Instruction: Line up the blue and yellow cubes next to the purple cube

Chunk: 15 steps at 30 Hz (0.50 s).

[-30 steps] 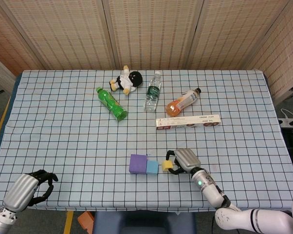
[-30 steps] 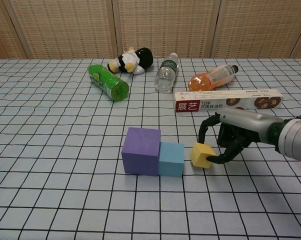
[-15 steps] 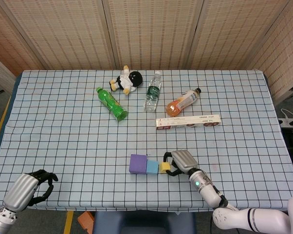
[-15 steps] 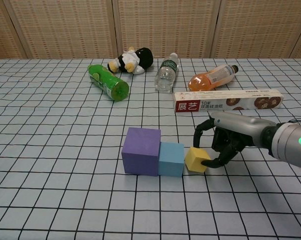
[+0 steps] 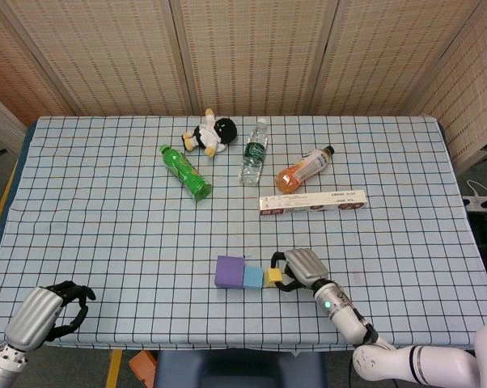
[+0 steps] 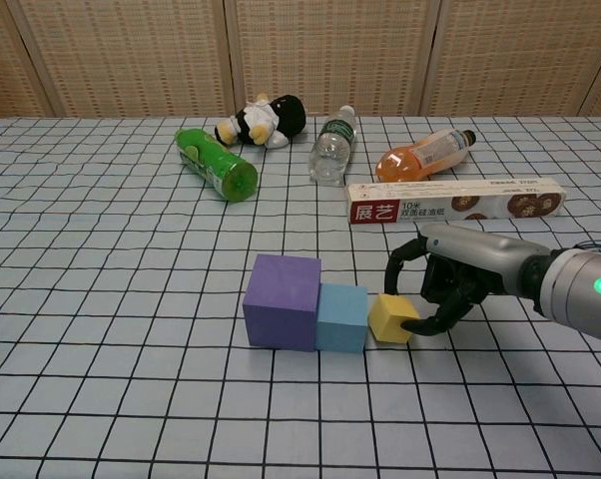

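Fingers (image 6: 412, 325) of right hand (image 6: 450, 279) curled around yellow cube (image 6: 390, 318), touching blue cube (image 6: 341, 316) beside purple cube (image 6: 282, 301); left hand (image 5: 45, 314) partly open, holding nothing.

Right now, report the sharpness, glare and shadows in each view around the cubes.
Head view: evenly lit, sharp, no glare; cubes small. Chest view: sharp and close, soft shadow under the right hand by the yellow cube; purple cube clearly edged, green LED glow at the wrist.

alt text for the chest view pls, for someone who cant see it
On a checked tablecloth, the right hand holds a small yellow cube against the blue cube, which sits beside a larger purple cube, forming a row. Behind lie a green bottle, plush toy, clear bottle, orange bottle and long box.
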Motion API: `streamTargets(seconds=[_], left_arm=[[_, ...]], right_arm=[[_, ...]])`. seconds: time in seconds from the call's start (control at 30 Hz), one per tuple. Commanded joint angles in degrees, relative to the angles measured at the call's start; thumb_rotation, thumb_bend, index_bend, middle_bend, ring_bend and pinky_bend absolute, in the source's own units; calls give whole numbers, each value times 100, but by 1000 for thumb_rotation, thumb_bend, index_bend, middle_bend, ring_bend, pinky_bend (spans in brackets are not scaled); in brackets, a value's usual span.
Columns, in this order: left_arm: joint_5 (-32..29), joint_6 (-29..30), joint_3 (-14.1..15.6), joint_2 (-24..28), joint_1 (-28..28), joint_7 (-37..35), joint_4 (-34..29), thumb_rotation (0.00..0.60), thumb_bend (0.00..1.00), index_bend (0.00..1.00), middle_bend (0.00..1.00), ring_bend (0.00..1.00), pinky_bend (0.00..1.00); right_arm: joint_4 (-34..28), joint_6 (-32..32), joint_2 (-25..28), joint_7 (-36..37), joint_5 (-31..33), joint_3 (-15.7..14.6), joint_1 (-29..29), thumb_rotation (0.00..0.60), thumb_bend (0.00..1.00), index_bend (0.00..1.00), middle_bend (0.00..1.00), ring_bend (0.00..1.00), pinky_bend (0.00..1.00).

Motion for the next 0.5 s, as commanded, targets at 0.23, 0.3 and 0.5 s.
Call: streamTargets(seconds=[0.23, 0.3, 0.5], left_arm=[[-1, 4, -2, -3, 4, 16, -10, 600, 484, 472, 579, 461, 659], [8, 5, 3, -2, 5, 20, -11, 600, 484, 473, 581, 461, 659], [12, 2, 4, 0, 3, 23, -11, 600, 484, 473, 584, 461, 660]], right_arm=[[121, -110, 35, 333, -231, -19, -52, 600, 97, 348, 1000, 881, 1000], [119, -129, 52, 389, -269, -19, -58, 600, 84, 330, 1000, 881, 1000], [64, -157, 145, 499, -321, -16, -83, 600, 65, 314, 1000, 881, 1000]])
